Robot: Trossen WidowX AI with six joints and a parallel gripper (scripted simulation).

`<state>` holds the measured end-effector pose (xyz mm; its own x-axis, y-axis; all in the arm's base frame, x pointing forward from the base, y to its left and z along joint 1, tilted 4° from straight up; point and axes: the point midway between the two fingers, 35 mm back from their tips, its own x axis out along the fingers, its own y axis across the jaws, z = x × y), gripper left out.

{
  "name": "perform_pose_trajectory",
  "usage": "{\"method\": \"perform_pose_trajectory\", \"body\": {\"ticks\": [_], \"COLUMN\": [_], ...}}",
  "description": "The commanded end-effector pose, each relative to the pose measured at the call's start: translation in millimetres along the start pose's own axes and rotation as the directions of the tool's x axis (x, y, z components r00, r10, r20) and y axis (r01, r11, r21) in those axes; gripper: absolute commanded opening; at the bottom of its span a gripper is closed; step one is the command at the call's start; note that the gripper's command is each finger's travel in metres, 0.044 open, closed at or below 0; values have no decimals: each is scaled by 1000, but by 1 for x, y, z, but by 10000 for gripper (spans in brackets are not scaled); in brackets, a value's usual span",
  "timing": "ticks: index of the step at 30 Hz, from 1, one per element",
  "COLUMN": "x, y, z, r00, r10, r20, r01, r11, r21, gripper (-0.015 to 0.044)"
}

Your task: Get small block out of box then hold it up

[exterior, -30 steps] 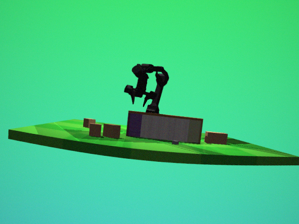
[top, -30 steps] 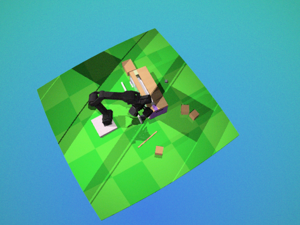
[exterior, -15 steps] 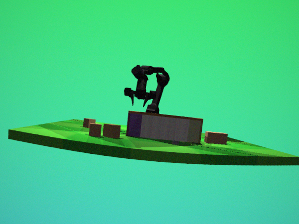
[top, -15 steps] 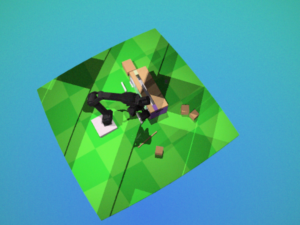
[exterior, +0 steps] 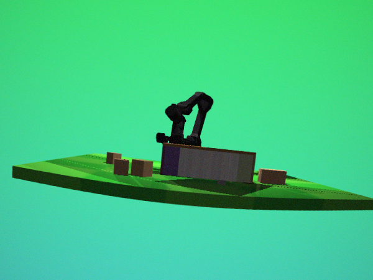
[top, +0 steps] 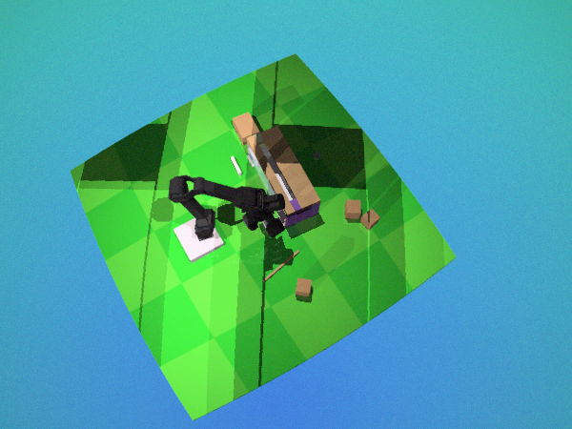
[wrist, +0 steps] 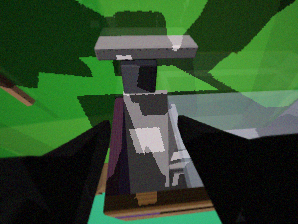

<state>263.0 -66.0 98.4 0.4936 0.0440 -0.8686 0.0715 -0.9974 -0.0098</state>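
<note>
The long box (top: 292,180) (exterior: 214,163) has a tan top, a clear front and a purple end (top: 301,213) (exterior: 170,160). A grey rod with a T-shaped handle (wrist: 145,46) sticks out of the clear front, near that purple end. My gripper (top: 273,226) (wrist: 144,122) is open and hangs low near the purple end, its fingers on either side of the rod's stem, with nothing between them. In the exterior view the arm (exterior: 199,118) stands behind the box. I cannot make out the small block on the shelf. A tiny dark block (top: 316,154) (exterior: 221,182) lies on the table on the box's far side.
Brown cubes lie around the box: one at its far end (top: 245,125) (exterior: 271,176), two to its right (top: 353,209) (top: 370,218), and one in front (top: 303,287). A white stick (top: 235,165) and a thin brown stick (top: 281,265) lie on the green table (top: 191,305). The arm's base sits on a white plate (top: 191,248).
</note>
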Motion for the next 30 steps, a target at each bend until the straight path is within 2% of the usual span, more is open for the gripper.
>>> {"method": "perform_pose_trajectory", "body": {"ticks": [1, 30], "x": [9, 52], "y": [0, 2], "z": [6, 25], "r00": [1000, 1000], "r10": [0, -1], "r20": [9, 10], "r01": [0, 1], "r11": [1000, 1000], "r21": [9, 8], "gripper": [285, 285]}}
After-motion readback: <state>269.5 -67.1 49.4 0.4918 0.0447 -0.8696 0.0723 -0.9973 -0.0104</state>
